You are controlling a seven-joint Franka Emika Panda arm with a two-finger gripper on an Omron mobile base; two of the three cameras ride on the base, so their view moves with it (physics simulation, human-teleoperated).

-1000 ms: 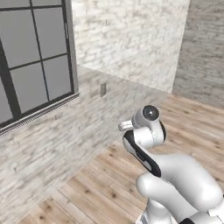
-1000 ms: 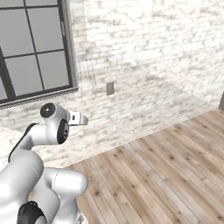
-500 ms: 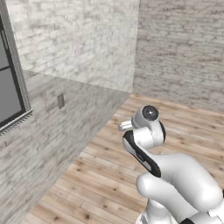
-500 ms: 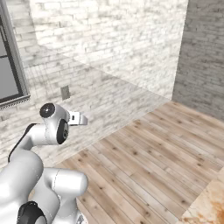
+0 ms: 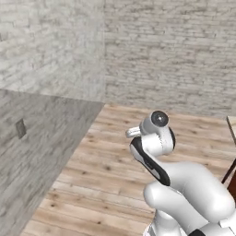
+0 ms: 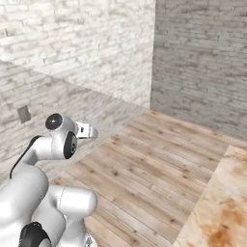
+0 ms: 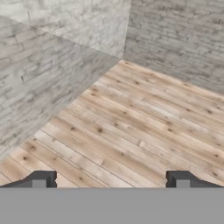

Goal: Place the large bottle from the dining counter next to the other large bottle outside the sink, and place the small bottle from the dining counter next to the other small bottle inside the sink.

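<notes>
A corner of the dining counter, beige marble with orange veins, comes in at the lower right of the right base view; a sliver of it shows at the right edge of the left base view. No bottle stands on the part that shows. The bottles and the sink are out of view. My gripper is open, its two dark fingertips standing far apart over bare wooden floor with nothing between them. The arm stays folded close above the base.
Wooden plank floor stretches ahead to grey brick walls that meet in a corner. A wall outlet sits low on the left wall. A dark slanted bar shows under the counter sliver.
The whole picture has slid left, so the base has turned right: the window has left the views, the wall corner has come in, and the counter corner has appeared. The arm keeps its pose.
</notes>
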